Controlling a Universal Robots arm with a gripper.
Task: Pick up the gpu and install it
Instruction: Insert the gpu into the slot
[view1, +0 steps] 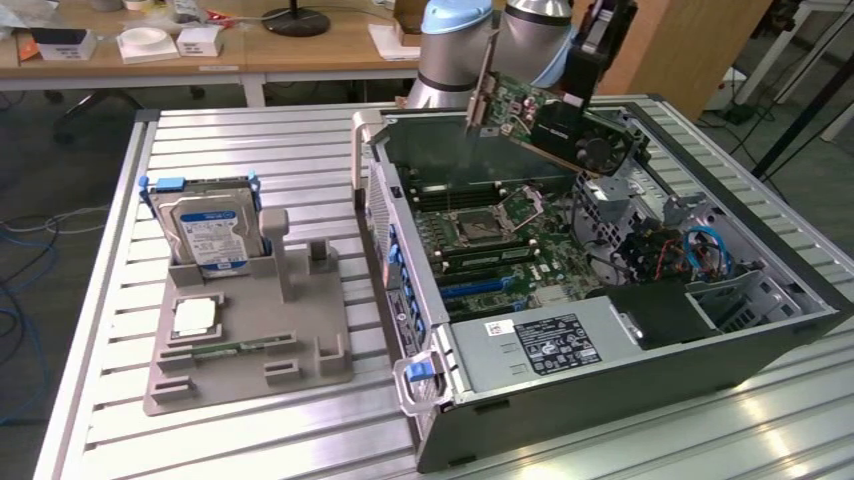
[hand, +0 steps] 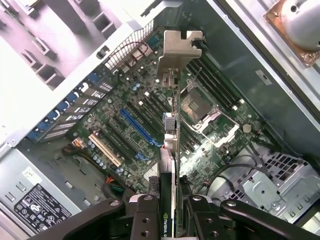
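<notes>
The black claw (hand: 170, 201) is clenched on the thin green card with a black round fan (view1: 554, 118), held up over the far end of the open grey computer box (view1: 641, 370), with the long blue slot (view1: 477, 286) lower down and nearer.

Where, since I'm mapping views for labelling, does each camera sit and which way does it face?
Exterior view: off the arm, raised, looking down over the table at the open computer case; the arm shows beyond it.
Wrist view: on the wrist, looking down past the gripper into the case.
Shared: the gpu, held above the motherboard.
</notes>
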